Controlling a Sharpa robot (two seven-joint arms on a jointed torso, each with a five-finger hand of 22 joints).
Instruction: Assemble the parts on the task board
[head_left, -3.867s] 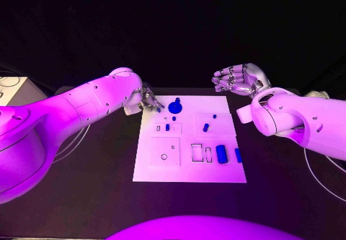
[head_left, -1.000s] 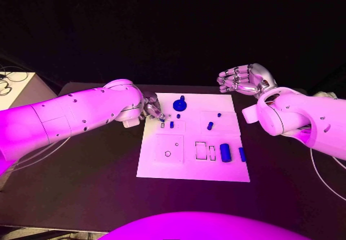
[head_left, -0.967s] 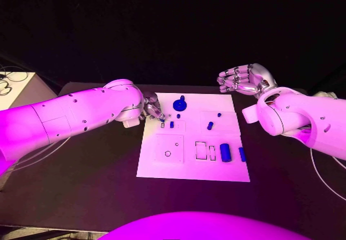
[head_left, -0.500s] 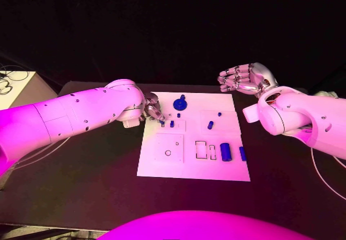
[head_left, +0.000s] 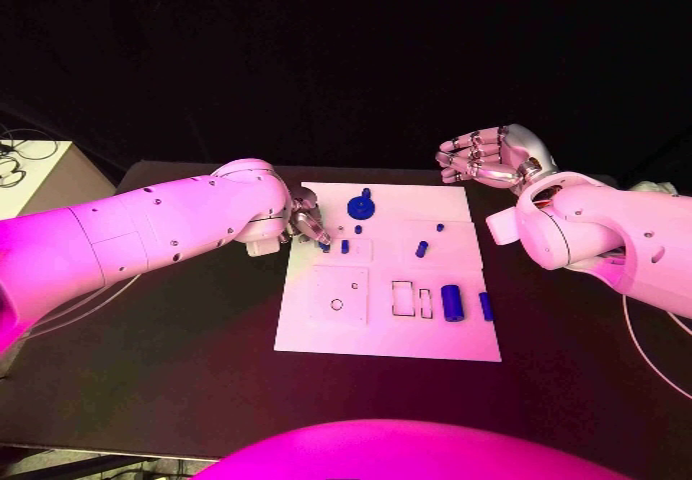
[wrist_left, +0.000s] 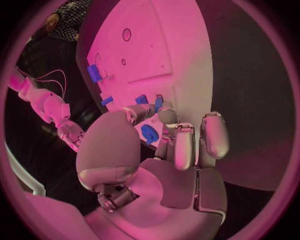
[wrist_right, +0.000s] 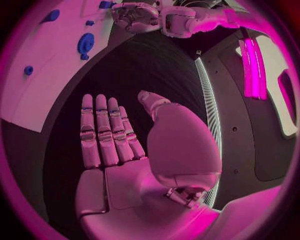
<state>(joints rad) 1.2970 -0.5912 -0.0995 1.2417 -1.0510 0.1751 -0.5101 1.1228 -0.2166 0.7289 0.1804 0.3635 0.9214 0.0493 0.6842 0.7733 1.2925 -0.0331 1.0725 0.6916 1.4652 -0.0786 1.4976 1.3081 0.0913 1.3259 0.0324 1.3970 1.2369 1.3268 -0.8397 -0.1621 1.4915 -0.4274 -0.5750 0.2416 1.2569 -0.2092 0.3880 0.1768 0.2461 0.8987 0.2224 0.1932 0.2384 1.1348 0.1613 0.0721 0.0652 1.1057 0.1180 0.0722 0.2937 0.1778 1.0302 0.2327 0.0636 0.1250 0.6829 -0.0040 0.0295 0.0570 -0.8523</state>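
Observation:
The white task board (head_left: 382, 335) lies mid-table, with a blue gear (head_left: 361, 208) near its far edge. Small blue pegs (head_left: 345, 246) and a larger blue cylinder (head_left: 453, 302) sit further in. My left hand (head_left: 306, 222) hovers over the board's far left part, fingers curled, tips drawn together right beside a small peg (wrist_left: 158, 102). I cannot tell whether anything is pinched between them. My right hand (head_left: 490, 157) is raised beyond the board's far right corner. Its palm (wrist_right: 119, 150) is bare and its fingers are stretched out.
Empty rectangular slots (head_left: 402, 299) and a round hole (head_left: 336, 304) mark the board's near half. Black table (head_left: 173, 360) surrounds the board. A pale box (head_left: 36, 175) sits at the far left edge.
Since the oldest frame my left hand has slid from the board's far left corner a little nearer me, up to the small pegs. The right hand has stayed raised.

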